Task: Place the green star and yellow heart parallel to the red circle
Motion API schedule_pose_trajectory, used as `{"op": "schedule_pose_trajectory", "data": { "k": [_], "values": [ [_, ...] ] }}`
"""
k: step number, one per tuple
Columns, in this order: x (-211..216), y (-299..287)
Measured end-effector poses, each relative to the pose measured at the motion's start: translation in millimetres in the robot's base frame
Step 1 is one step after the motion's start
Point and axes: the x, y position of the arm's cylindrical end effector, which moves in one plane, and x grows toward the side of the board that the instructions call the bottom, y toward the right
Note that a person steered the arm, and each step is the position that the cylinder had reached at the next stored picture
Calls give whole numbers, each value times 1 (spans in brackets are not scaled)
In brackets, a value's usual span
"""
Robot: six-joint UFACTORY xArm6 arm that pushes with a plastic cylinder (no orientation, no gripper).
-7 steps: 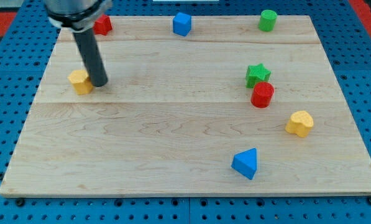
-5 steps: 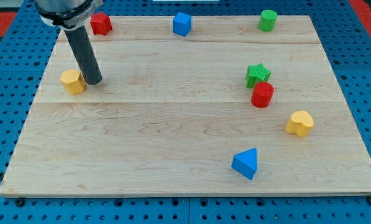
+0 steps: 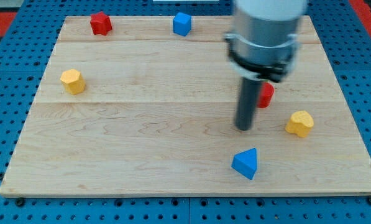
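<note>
Of a claw nothing can be told: the arm ends in a straight dark rod, and it has hold of nothing. My tip (image 3: 243, 128) rests on the wooden worktop (image 3: 141, 124), right of the middle and in the lower half of the view.

The red circle (image 3: 267, 94) lies just above and to the view's right of my tip. Only its right part shows, as the rod crosses in front of the rest, so whether the rod touches it cannot be made out. The yellow heart (image 3: 299, 123) lies to the view's right of my tip, near it but apart, and below and right of the red circle. The green star does not show. The arm's pale grey body (image 3: 266, 31) covers the worktop above the red circle, up to the view's top edge.

A blue triangle (image 3: 245, 163) sits straight below my tip, near the worktop's bottom edge and apart from it. Well away at the view's left, a yellow block (image 3: 72, 81) with a many-sided top stands alone. Along the top edge are a red star (image 3: 100, 23) at the left and a blue block (image 3: 181, 23) near the middle. The worktop lies on a blue board full of holes (image 3: 2, 124).
</note>
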Motion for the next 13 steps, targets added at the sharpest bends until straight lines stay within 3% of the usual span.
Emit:
{"op": "schedule_pose_trajectory", "data": {
  "k": [1,2,3,5,6,8,9,10,11,12,13],
  "values": [
    [8,27],
    [41,41],
    [26,75],
    [-32,32],
    [-37,30],
    [-103,-10],
    [-97,3],
    [-111,63],
    [-154,68],
    [-154,42],
    [-116,-13]
  ]
}}
